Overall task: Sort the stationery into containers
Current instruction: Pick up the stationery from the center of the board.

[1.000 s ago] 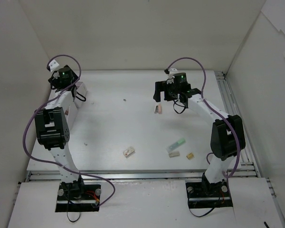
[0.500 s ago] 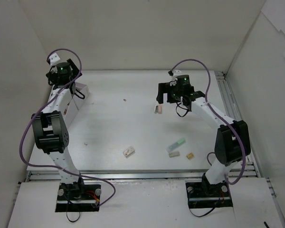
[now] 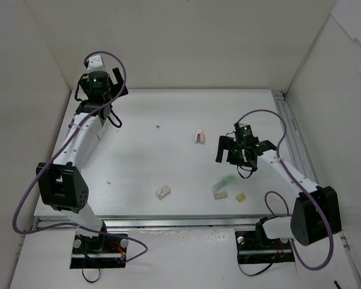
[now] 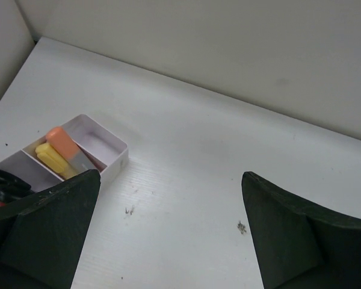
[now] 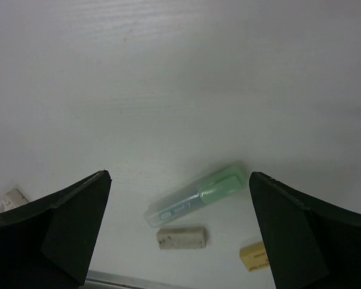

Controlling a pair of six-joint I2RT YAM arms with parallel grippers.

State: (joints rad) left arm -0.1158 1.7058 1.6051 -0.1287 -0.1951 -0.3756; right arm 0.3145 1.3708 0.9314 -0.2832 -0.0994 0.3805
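— Right wrist cam: right claw (image 5: 177, 177) open, empty, near green highlighter (image 5: 195, 194) on bench (image 5: 168, 72); left claw (image 4: 171, 174) open by organiser (image 4: 105, 129).
— Risk?
— Eraser (image 5: 180, 238) just beside; may get grabbed w/ it.

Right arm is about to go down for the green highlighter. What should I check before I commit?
1. The right gripper open and empty: ok.
2. Lined up over the green highlighter: not ok.
3. Clearance around it: white eraser lies very close, tan eraser farther off: not ok.
4. The left gripper open and empty: ok.
5. Room in the organiser beside the orange highlighter: ok.
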